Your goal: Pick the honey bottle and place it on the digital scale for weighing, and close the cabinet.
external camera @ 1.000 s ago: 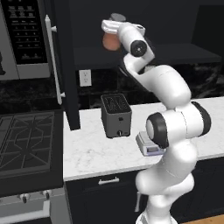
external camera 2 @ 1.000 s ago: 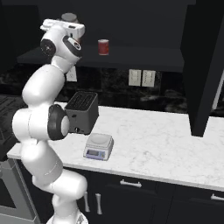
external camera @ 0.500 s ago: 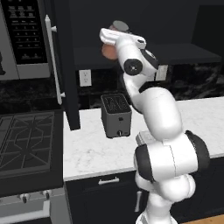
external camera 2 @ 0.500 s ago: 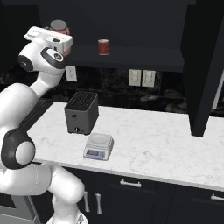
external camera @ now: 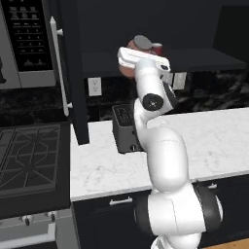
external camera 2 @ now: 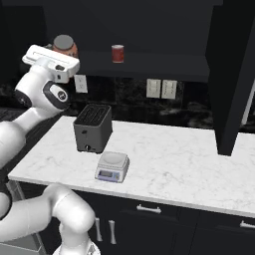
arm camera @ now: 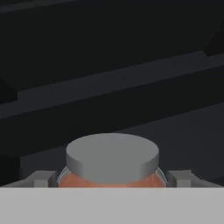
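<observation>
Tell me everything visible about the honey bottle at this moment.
The honey bottle is a wide, orange-brown translucent jar with a flat round grey lid. It is held in the air by the gripper, off the shelf of the open cabinet, left of the red can. The gripper sits with its jaws on either side of the jar just below the lid.
</observation>
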